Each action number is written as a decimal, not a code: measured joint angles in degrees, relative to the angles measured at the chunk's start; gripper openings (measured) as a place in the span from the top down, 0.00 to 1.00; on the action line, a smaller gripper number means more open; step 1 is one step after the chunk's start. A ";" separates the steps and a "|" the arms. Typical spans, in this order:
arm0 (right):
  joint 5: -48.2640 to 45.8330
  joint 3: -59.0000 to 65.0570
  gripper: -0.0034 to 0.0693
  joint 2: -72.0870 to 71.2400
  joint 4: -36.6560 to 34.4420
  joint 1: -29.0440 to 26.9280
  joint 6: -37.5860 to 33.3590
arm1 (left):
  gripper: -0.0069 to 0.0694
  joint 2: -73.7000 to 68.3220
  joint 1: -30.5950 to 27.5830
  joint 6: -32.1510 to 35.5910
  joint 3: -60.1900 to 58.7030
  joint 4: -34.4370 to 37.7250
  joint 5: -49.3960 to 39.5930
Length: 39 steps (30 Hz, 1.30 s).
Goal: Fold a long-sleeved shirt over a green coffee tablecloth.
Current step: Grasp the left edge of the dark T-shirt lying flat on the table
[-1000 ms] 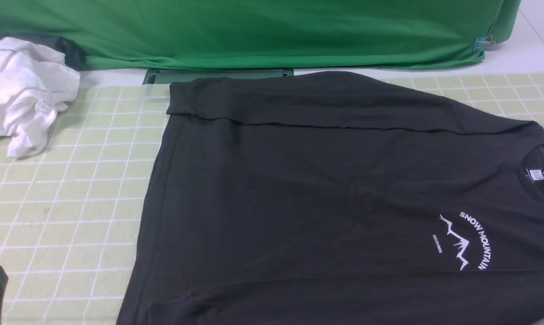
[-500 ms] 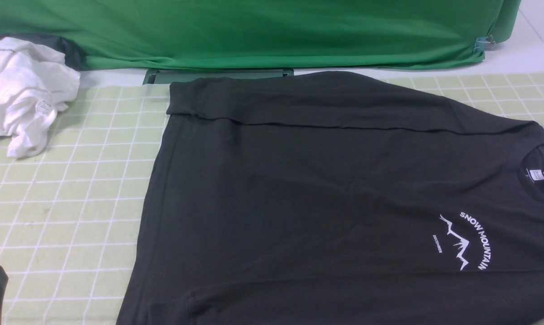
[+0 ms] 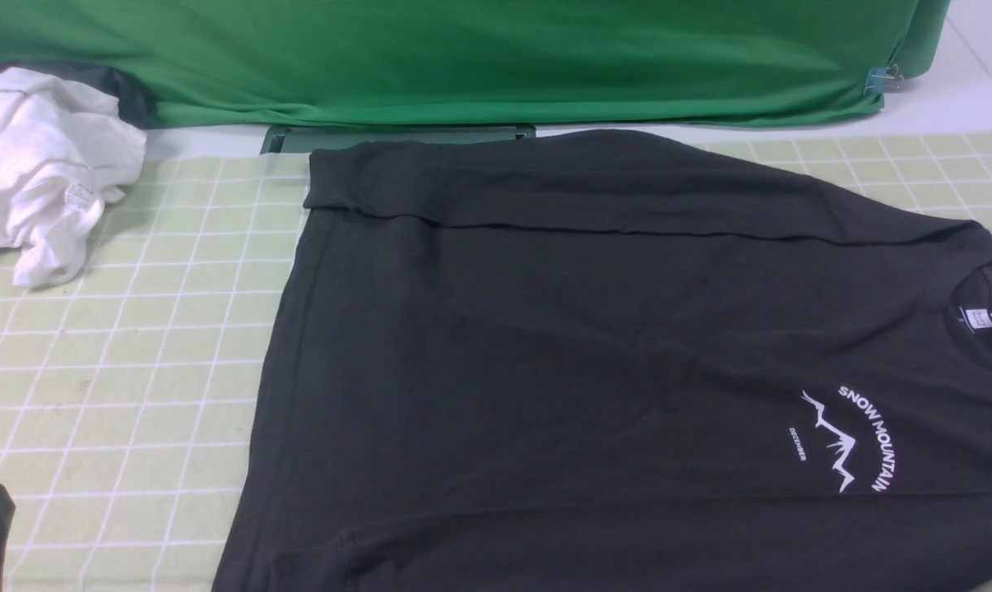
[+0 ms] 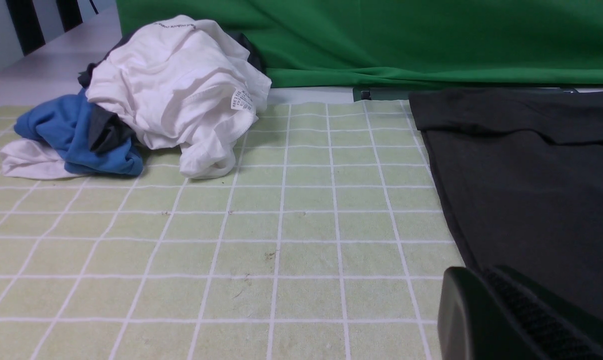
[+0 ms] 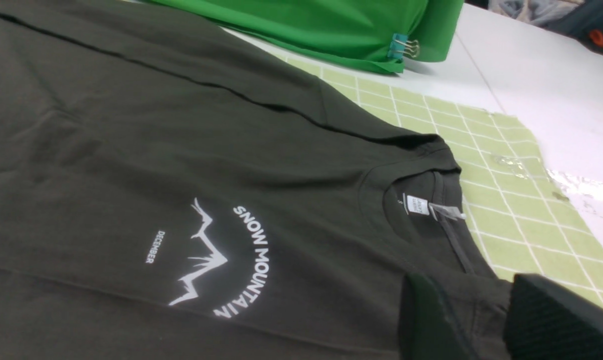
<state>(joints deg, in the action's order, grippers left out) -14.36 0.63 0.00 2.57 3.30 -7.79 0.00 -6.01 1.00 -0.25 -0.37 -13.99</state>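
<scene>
The green coffee tablecloth [image 3: 134, 370] covers most of the white surface [image 3: 981, 90], its pale grid running from 9 o'clock to 3 o'clock in the front view. At 12 o'clock a deep green fabric [image 3: 463, 57] hangs along the far edge, pinned at about 1 o'clock by a small binder clip [image 3: 878, 80].

The long-sleeved shirt [image 3: 586, 345] lies flat on the tablecloth, filling the centre and stretching toward 3 and 6 o'clock. Its collar points to 3 o'clock and its hem to 9 o'clock. A sleeve is folded across the body along the 12 o'clock side. The white lettering [image 3: 870, 436] sits near 4 o'clock.

A crumpled white garment [image 3: 44, 164] rests at 10 o'clock, well apart from the shirt. In the left wrist view a blue cloth [image 4: 66, 130] is bunched against it.

The right end effector [image 5: 471, 280] is held well above the table, near the collar. Its fingers stand apart and dark fabric shows in the gap. They do not touch the cloth.

The left end effector [image 4: 476, 275] has its fingers together with nothing between them. It hovers well above the bare tablecloth, to the left of the shirt's hem.
</scene>
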 joint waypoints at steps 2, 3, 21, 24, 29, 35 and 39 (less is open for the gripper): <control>0.00 0.00 0.62 0.00 0.00 0.02 0.00 | 0.89 0.00 0.00 0.00 0.00 0.00 0.00; 0.00 0.00 0.62 0.00 0.00 0.02 0.00 | 0.89 0.00 0.00 0.00 0.00 0.00 0.00; 4.89 0.00 0.62 0.00 -0.68 0.08 2.13 | 0.89 0.00 0.00 -0.50 0.00 1.79 1.70; 7.33 0.00 0.62 0.00 -9.21 0.08 14.96 | 0.89 0.00 0.00 -5.27 0.00 11.93 4.66; 8.63 0.00 0.62 0.00 -17.55 0.08 36.06 | 0.89 0.00 0.00 -13.08 0.00 33.27 7.78; 9.09 0.00 0.62 0.00 -18.93 0.08 42.50 | 0.89 0.00 0.00 -14.52 0.00 40.53 9.16; 12.36 0.00 0.63 0.00 -19.11 0.08 44.68 | 0.89 0.00 0.00 -14.58 0.00 40.96 11.10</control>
<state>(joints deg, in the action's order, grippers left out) -2.00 0.63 0.00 -16.54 3.38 36.90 0.00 -6.01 -13.58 -0.25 40.59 -2.89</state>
